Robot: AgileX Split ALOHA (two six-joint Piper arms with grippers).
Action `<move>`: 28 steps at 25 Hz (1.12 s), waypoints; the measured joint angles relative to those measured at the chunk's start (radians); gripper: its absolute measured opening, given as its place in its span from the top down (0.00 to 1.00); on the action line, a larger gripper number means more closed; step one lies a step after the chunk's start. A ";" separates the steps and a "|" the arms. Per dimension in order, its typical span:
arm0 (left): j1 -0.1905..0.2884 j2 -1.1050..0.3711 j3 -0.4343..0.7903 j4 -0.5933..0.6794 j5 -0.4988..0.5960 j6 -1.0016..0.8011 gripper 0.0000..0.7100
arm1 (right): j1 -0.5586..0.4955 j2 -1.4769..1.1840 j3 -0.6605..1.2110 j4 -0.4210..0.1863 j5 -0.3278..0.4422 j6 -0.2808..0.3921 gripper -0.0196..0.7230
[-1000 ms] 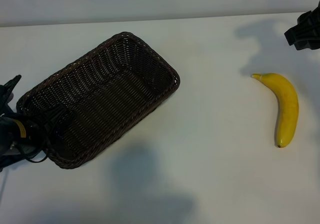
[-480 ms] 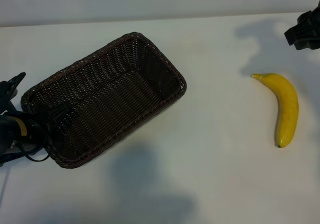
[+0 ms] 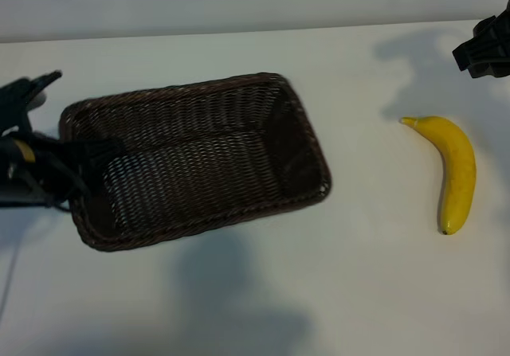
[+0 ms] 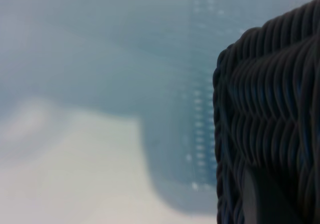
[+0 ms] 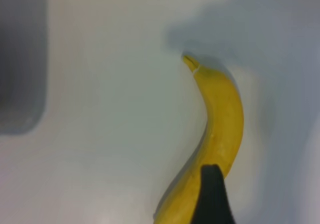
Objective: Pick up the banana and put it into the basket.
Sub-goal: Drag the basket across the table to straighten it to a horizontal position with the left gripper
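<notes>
banana [image 3: 456,170] on table [image 3: 358,276], apart from basket [image 3: 199,157] | left claw [image 3: 76,165] gripping basket rim | right claw [image 3: 486,49] wide

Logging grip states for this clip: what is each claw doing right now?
Left claw: closed on the basket at its short end.
Right claw: open, holding nothing; the banana lies untouched on the table.

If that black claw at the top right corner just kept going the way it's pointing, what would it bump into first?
Most likely the curved bright yellow banana. In the right wrist view the right gripper's dark fingertip sits right in front of it, with nothing between. Depth is hard to judge; it might meet the white table just beside it.
</notes>
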 joint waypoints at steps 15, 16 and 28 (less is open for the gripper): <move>0.240 0.030 -0.175 -0.596 0.193 0.769 0.77 | 0.000 0.000 0.000 0.000 -0.001 0.000 0.27; 0.261 0.047 -0.175 -0.651 0.205 0.846 0.77 | 0.000 0.000 0.000 0.000 -0.001 0.000 0.27; 0.323 0.306 -0.328 -0.799 0.300 1.091 0.77 | 0.000 0.000 0.000 0.001 -0.001 0.000 0.27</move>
